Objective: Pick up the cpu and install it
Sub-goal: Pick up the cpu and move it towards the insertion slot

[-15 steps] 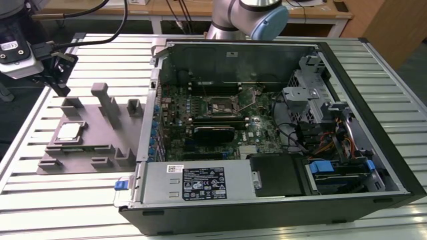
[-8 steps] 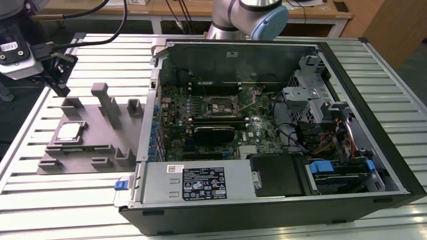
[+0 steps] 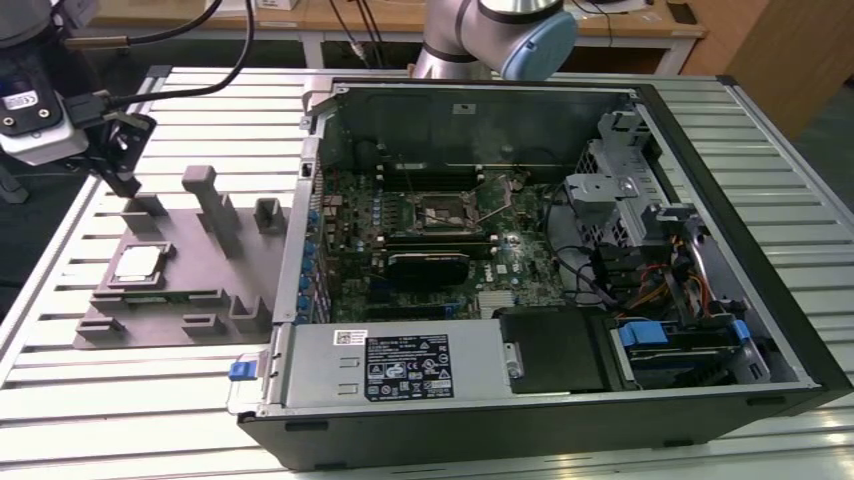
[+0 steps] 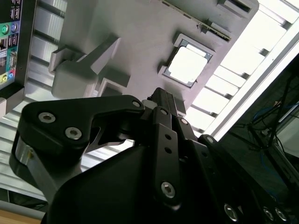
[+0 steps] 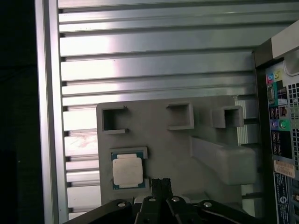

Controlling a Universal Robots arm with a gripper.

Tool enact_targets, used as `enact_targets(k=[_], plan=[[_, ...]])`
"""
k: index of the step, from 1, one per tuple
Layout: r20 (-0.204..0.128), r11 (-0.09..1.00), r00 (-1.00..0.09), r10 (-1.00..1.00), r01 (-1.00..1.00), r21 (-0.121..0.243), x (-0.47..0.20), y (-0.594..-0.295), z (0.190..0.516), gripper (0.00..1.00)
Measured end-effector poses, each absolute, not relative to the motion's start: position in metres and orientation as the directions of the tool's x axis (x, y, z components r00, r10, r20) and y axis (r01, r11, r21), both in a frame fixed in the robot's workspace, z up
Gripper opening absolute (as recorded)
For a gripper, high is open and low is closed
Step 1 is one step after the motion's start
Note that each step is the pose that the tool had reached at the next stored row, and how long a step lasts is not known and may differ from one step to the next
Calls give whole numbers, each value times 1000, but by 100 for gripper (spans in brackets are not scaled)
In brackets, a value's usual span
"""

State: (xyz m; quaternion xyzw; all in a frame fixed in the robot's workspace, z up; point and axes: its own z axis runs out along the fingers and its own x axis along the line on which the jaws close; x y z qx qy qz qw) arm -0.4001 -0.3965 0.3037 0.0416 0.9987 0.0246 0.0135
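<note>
Exterior view: the gripper hung above the grey fixture plate, which lay on the slatted metal table at the exterior view's left of the open computer case. Its two thin fingers were pressed together, with nothing pinched between them. The cpu lay flat in a square pocket of the plate, silver top up. It was near the fingertips but not touching them. In both wrist views the chip sat just beside the closed tips. The socket on the board inside the case stood well apart from the chip.
</note>
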Motion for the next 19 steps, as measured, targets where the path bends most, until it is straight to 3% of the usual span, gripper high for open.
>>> enact_targets(k=[19], plan=[[-25,995,-996,84,82,50,-403,-396,288,11]])
